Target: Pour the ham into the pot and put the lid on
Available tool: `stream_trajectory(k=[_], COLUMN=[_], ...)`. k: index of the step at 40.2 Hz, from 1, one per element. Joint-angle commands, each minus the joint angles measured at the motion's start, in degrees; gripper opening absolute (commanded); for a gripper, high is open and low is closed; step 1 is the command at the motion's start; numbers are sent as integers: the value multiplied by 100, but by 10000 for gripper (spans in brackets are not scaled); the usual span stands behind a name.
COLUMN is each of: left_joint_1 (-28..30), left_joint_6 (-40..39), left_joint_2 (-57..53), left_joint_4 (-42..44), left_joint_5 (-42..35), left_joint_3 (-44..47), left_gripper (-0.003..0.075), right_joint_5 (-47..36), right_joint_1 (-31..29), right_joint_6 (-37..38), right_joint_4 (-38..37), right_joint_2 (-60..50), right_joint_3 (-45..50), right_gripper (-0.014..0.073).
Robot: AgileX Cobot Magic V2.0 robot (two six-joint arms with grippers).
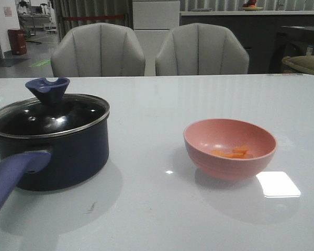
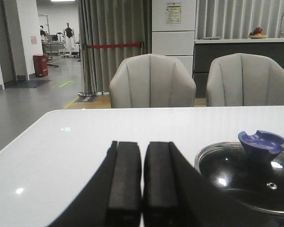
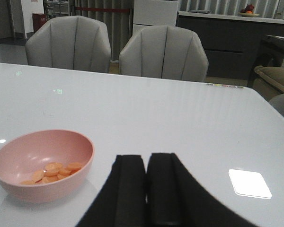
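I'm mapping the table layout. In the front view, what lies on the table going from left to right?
Pot handle → pot, with the lid seated on it → pink bowl, holding the ham.

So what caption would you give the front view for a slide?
Lid sits on the navy pot at left; pink bowl holding the ham waits at right on the white table.

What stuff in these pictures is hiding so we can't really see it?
- Inside the pot: front view, the dark glass lid with its glare covers it.
- End of the pot's handle: front view, cut off by the picture's edge.
- How many ham pieces: both bowl views, small and overlapping in the pink bowl.
- Both arms: absent from the front view.
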Motion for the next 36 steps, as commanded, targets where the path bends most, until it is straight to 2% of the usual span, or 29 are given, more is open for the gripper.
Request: stream_trajectory(k=[1, 26, 34, 36], left_joint_1=[21, 21, 21, 21], left_joint_6=[2, 2, 2, 2], left_joint_2=[-106, -106, -106, -106], left_joint_4=[-51, -51, -51, -51], left_joint_5=[-445, -445, -775, -1073], left_joint_3=[117, 117, 117, 117], left_gripper=[113, 113, 113, 113], right_joint_5=[-461, -461, -461, -461], right_joint_1=[-31, -31, -31, -31], right_joint_6=[-35, -35, -35, -35], right_joint_4=[6, 6, 6, 6], right_joint_2=[-114, -114, -114, -114], right_joint_3=[-24, -24, -24, -24], right_gripper=[150, 150, 150, 150])
